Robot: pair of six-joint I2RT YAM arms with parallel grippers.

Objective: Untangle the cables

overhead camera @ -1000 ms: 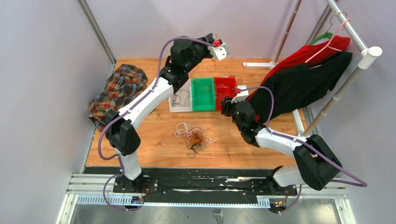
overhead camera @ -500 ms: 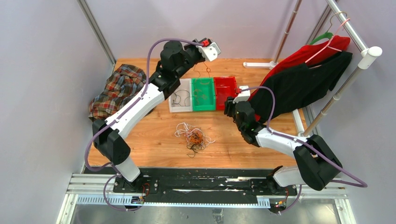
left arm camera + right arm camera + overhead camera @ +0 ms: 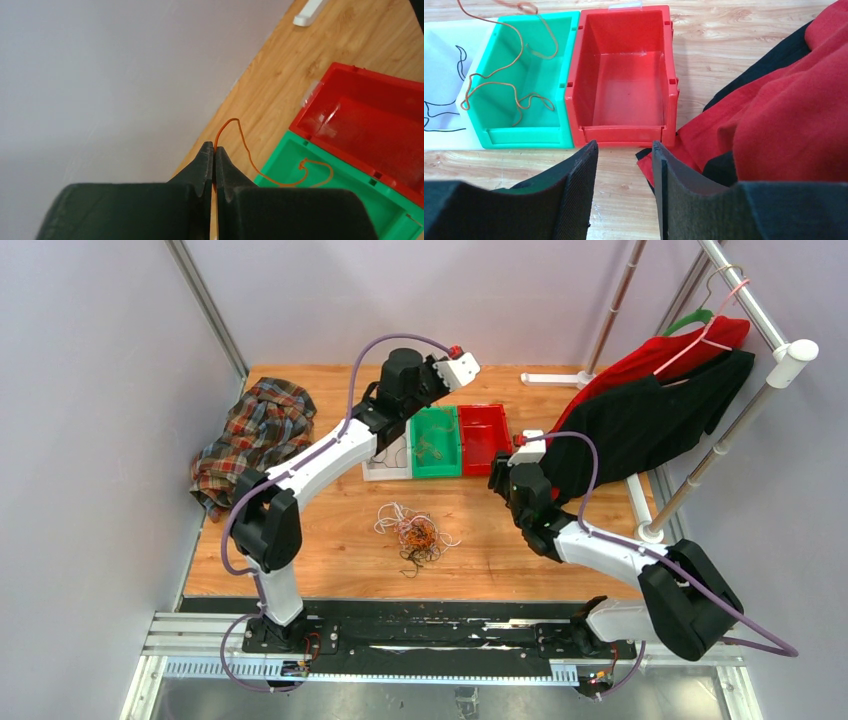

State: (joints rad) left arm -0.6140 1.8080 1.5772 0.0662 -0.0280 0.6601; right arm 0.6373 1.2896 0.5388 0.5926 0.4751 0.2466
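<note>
Orange-brown cable [image 3: 231, 119], clenched in left end effector [image 3: 214, 146], trails below into green bin [image 3: 350, 196]; early release could miss.

Cable heap [image 3: 411, 535] before the bin row [image 3: 437, 471] — shirt [image 3: 250, 435] left, hanging garments [image 3: 650, 410] right

Bench [image 3: 330, 560]: warm orange-brown wood grain.
Three bins: white bin [image 3: 446, 141], green bin [image 3: 524, 137], red bin [image 3: 621, 135], all plain.
Orange strand [image 3: 231, 119], thin, seen against the green. Black strand [image 3: 460, 56] against the white.
Cables [image 3: 415, 535] in the heap: white, orange and black mixed.
Cloth [image 3: 250, 435]: plaid of rust red, dark green and pale lines.
Red garment [image 3: 650, 355] over black garment [image 3: 640, 425]; green hanger [image 3: 690, 320].
Left arm [image 3: 330, 450] and right arm [image 3: 600, 545]: white shells, black joints, purple hoses [image 3: 375, 340].
Left pincer [image 3: 214, 150] and right pincer [image 3: 624, 150]: matt black.
</note>
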